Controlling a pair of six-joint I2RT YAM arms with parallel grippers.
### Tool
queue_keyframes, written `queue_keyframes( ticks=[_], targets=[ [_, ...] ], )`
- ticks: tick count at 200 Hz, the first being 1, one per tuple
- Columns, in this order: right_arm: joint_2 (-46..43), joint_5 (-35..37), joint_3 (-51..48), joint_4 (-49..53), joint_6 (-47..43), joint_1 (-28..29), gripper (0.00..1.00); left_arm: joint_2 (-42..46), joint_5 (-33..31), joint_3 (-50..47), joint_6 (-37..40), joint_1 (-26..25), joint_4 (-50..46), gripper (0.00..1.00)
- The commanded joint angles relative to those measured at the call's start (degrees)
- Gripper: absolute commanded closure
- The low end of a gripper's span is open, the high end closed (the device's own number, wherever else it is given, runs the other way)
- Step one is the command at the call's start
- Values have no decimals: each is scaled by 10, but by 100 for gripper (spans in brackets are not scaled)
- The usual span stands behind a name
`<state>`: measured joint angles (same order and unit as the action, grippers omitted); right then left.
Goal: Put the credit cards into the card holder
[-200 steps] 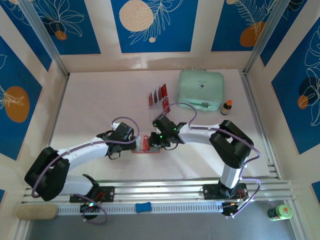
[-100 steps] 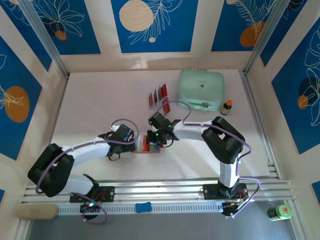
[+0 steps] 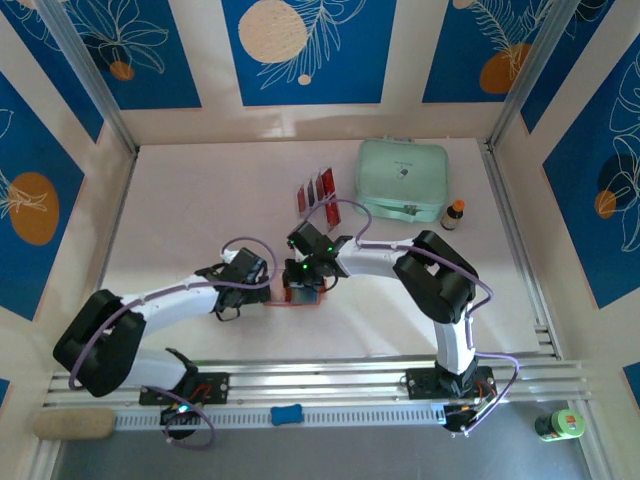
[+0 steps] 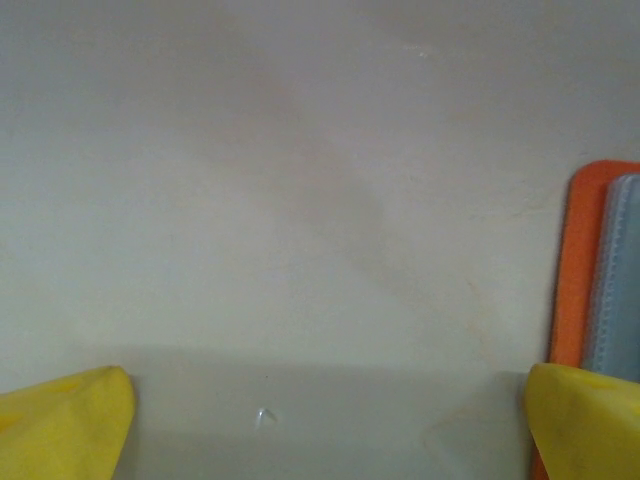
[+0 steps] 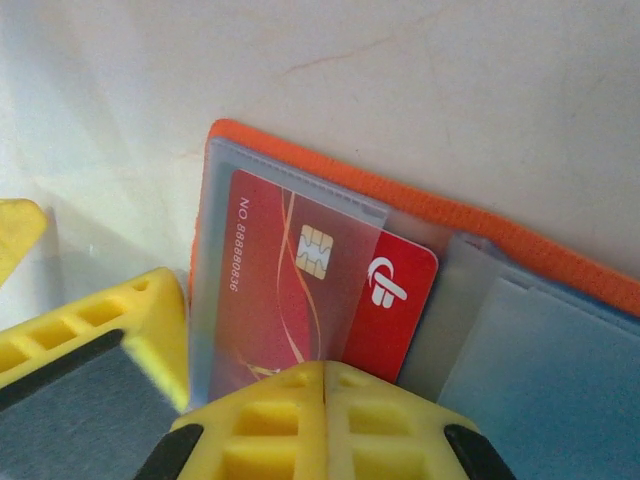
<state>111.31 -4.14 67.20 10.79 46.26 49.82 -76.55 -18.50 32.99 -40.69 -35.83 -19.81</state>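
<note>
On the table (image 3: 190, 200), the red card (image 5: 300, 300) is found half-sleeved in the wallet (image 5: 400, 196); it should be pushed straight in by the pressed-together right gripper (image 5: 325, 385), the wallet steadied by the spread left gripper (image 4: 325, 420).

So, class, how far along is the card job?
Done: one red card sits partly inside the card holder's clear sleeve. In hand: the shut right gripper touches its near edge; the left gripper is open beside the holder. Left: more cards stand beside the mint case.
</note>
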Motion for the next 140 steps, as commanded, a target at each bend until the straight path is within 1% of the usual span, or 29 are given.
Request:
queue_keyframes(
  ticks=[1, 21, 49, 140],
  targets=[
    [-27, -4, 2, 32, -15, 3, 95, 30, -14, 8, -12, 6, -27, 0],
    [-47, 10, -9, 39, -17, 2, 95, 41, -20, 8, -19, 6, -37, 0],
    [-58, 20, -21, 41, -16, 2, 95, 34, -23, 1, -29, 6, -38, 0],
    [-21, 19, -4, 46, -25, 3, 95, -23, -15, -9, -32, 6, -11, 0]
  ],
)
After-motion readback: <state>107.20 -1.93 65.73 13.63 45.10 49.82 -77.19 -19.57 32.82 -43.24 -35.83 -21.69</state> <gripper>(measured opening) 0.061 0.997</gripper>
